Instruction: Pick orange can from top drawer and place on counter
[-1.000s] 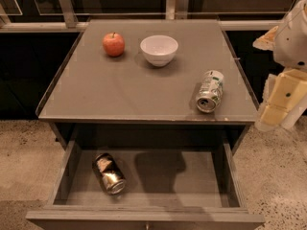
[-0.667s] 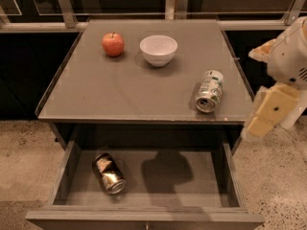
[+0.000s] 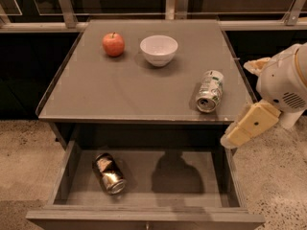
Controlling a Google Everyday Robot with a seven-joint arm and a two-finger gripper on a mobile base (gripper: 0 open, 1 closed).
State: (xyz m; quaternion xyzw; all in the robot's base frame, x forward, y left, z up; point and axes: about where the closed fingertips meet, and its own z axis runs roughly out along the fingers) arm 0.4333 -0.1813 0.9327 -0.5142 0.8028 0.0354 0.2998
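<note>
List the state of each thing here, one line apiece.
Drawer: pulled open.
Orange can: lying on its side in the drawer's left part.
White-and-green can: lying on its side on the counter, near the right edge.
Bowl: upright, looks empty.
Apple: whole, stem up.
Gripper: beside the counter's front right corner, holding nothing.

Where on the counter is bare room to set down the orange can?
The counter is bare across its front-left, before the apple and bowl, left of the white-and-green can. Crowded: the right edge, where that can lies and the gripper hangs off the front-right corner.
</note>
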